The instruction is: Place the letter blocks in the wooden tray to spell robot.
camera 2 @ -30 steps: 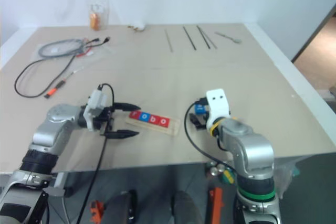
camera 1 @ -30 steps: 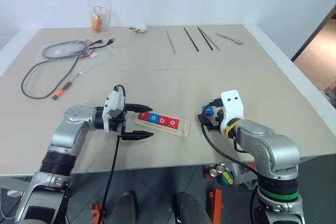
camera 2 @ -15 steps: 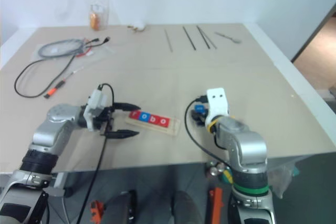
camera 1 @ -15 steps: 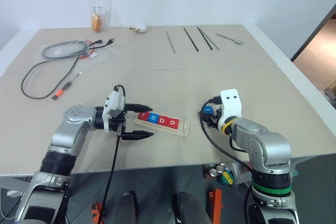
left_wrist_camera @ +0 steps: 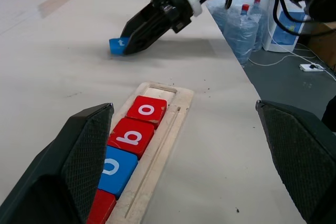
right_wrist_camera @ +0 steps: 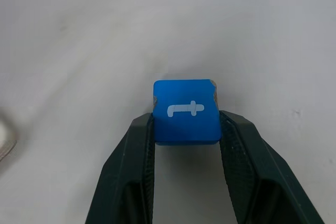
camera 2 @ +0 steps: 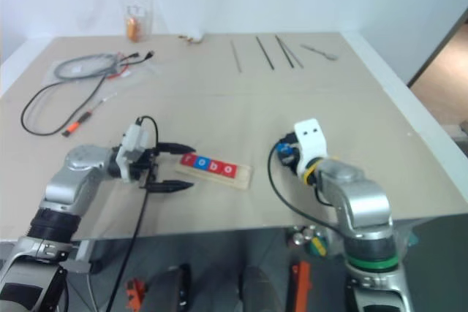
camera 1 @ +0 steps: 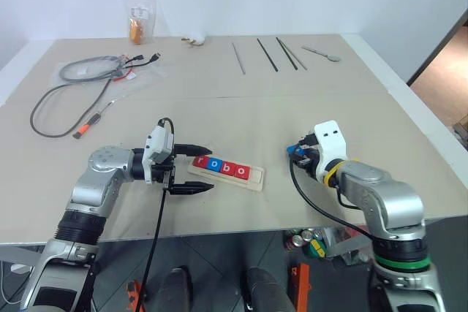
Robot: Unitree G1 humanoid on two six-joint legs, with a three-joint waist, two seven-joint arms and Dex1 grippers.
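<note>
Right gripper [left_wrist_camera: 126, 48] pinches blue t block [left_wrist_camera: 118, 44] beyond wooden tray [left_wrist_camera: 157, 150].

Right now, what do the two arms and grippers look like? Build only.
Both arms are silver-grey metal with rounded joints. The right arm has a yellow ring at the wrist and a green band low on the black base. Each wrist carries a white camera block with a loose black cable. The left gripper and right gripper each have two black fingers with textured pads.

head stereo downward, wrist cameras close
</note>
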